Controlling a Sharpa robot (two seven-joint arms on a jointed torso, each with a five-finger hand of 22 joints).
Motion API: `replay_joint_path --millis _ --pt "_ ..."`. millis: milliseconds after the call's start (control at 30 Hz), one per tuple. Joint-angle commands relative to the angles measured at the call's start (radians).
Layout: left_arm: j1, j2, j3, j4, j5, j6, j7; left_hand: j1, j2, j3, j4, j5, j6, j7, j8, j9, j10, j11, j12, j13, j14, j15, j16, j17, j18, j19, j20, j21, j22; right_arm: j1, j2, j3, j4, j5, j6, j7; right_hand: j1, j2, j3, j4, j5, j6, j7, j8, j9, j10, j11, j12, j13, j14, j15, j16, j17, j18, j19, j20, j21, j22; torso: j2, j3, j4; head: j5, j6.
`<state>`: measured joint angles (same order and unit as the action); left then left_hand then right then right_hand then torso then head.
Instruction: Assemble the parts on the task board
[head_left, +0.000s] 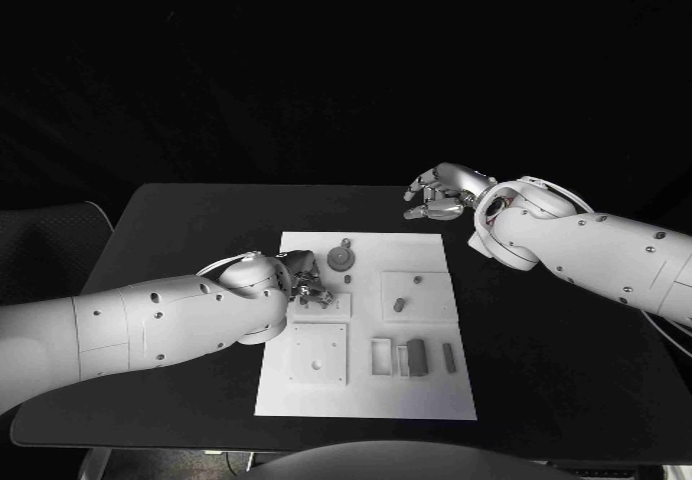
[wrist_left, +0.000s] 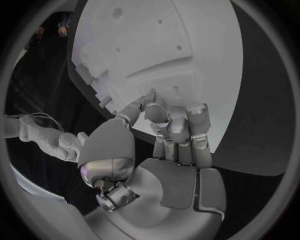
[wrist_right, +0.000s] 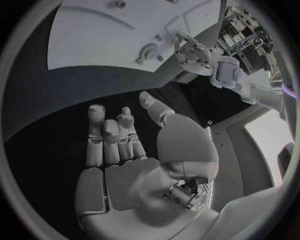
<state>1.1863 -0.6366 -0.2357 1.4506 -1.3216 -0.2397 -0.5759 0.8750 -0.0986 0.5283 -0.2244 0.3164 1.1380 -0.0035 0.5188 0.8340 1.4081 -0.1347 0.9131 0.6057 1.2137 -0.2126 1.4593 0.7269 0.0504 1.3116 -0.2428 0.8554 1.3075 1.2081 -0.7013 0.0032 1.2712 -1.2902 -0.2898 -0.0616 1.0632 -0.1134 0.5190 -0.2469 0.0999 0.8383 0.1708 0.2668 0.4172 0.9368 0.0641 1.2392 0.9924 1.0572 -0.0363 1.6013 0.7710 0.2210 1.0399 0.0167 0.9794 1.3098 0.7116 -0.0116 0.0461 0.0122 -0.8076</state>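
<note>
Reaching over the task board's (head_left: 433, 400) left edge, the left hand (head_left: 306, 283) has its fingers curled together above a raised block; whether they pinch a part cannot be told. Grey parts (head_left: 417, 357) lie near the board's right edge. Beyond the far right corner, the right hand (head_left: 444, 192) hovers half-curled and empty over bare black table (head_left: 188, 220).

Before me stands the black table (head_left: 188, 240), its top dark and matte. Directly on it, about the middle and reaching toward my near edge, lies the white task board (head_left: 368, 395), a flat rectangular plate set lengthwise away from me, with bare table showing on both its sides
</note>
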Motion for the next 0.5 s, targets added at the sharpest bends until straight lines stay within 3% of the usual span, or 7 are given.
replay_joint_path --millis 33,500 --pt "-0.003 -0.004 -0.002 0.002 -0.008 -0.001 -0.011 0.054 0.059 0.034 -0.031 0.007 0.130 -0.040 0.004 0.002 -0.014 -0.007 0.004 -0.001 0.019 -0.026 0.003 -0.001 0.015 0.006 -0.001 0.005 0.018 -0.001 0.000 0.000 0.000 0.001 0.012 0.003 -0.009 0.001 0.000 0.005 0.004 0.001 0.005 -0.004 -0.002 -0.005 0.001 0.003 -0.001 0.002 -0.004 -0.004 0.001 0.041 -0.001 -0.007 -0.004 0.008 0.000 -0.0003 0.0002 0.001 0.001" --pt "-0.004 -0.008 -0.002 0.011 0.009 0.009 -0.012 0.052 0.060 0.035 -0.031 0.008 0.130 -0.041 0.005 0.002 -0.014 -0.007 0.005 -0.001 0.019 -0.026 0.004 -0.001 0.015 0.006 -0.001 0.005 0.018 -0.001 0.000 0.000 0.000 0.001 0.014 0.001 -0.009 0.001 0.000 0.005 0.004 0.000 0.005 -0.004 -0.002 -0.006 0.001 0.004 -0.002 0.002 -0.004 -0.004 0.001 0.041 -0.001 -0.008 -0.005 0.009 0.000 -0.0003 0.0002 0.002 0.000"
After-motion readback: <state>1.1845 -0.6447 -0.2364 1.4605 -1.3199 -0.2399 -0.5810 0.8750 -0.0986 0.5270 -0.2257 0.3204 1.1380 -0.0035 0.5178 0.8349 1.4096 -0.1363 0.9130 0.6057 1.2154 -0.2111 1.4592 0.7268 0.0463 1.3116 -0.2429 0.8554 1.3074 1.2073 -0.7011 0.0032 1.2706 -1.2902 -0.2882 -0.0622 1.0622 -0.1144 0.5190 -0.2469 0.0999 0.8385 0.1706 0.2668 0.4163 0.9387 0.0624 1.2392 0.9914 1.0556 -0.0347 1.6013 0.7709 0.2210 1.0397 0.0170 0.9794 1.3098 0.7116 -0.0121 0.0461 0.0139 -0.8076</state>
